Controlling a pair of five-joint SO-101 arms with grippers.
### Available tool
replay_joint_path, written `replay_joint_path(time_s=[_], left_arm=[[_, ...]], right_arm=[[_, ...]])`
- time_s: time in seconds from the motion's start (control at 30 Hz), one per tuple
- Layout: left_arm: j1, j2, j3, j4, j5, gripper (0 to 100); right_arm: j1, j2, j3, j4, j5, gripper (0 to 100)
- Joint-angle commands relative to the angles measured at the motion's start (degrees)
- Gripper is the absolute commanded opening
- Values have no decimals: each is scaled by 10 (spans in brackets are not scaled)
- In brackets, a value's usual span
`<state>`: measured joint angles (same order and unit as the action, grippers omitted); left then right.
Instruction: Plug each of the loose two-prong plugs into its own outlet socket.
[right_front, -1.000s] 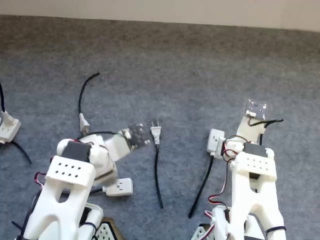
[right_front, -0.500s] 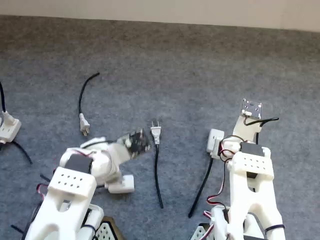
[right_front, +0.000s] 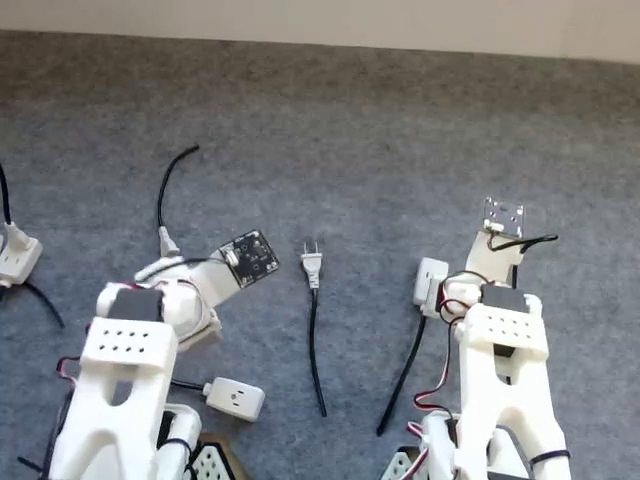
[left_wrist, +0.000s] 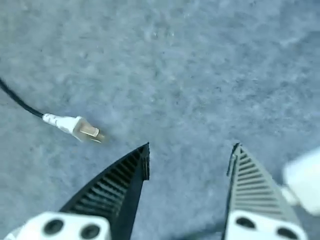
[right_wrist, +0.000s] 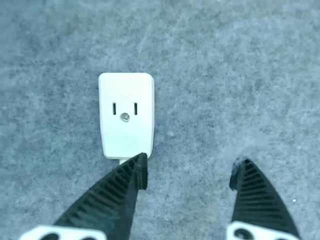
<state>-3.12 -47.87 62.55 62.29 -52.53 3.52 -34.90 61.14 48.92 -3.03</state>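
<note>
"Any room at the left tool (left_wrist: 190, 145)?"
"Bare surface (left_wrist: 200, 65) between its parted jaws. A plug (left_wrist: 75, 127) lies just outside one."
"And the right tool (right_wrist: 193, 158)?"
"Bare gap too. An outlet (right_wrist: 126, 115) sits just by one jaw tip."

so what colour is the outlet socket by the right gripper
The outlet socket is plain white, clearest in the right wrist view.

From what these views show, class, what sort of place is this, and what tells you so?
Likely a robotics test bench: two white robot arms at a grey carpeted table, with loose plugs and outlet sockets laid out.
</note>
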Motion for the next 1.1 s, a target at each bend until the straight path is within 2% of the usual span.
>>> replay_joint_path(time_s=[0.0, 0.07, 0.23, 0.43, 0.57, 0.67, 0.77, 0.93, 1.07], left_arm=[[51, -12, -68, 220, -4, 259], [83, -12, -61, 265, -4, 249], [145, -12, 7, 267, -4, 212], [153, -9, 53, 198, -6, 213], [153, -7, 105, 91, -6, 214], [147, -6, 128, 18, -2, 214], [119, -7, 121, -10, -4, 214], [56, -6, 40, 11, -33, 214], [49, -6, 37, -11, -39, 214]], right_arm=[[-5, -14, -8, -7, -1, 260], [-5, -14, -8, -7, -1, 260], [-5, -14, -8, -7, -1, 260], [-5, -14, -8, -7, -1, 260], [-5, -14, -8, -7, -1, 260], [-5, -14, -8, -7, -1, 260], [-5, -14, -8, -7, -1, 260], [-5, -14, -8, -8, -1, 260], [-5, -14, -8, -8, -1, 260]])
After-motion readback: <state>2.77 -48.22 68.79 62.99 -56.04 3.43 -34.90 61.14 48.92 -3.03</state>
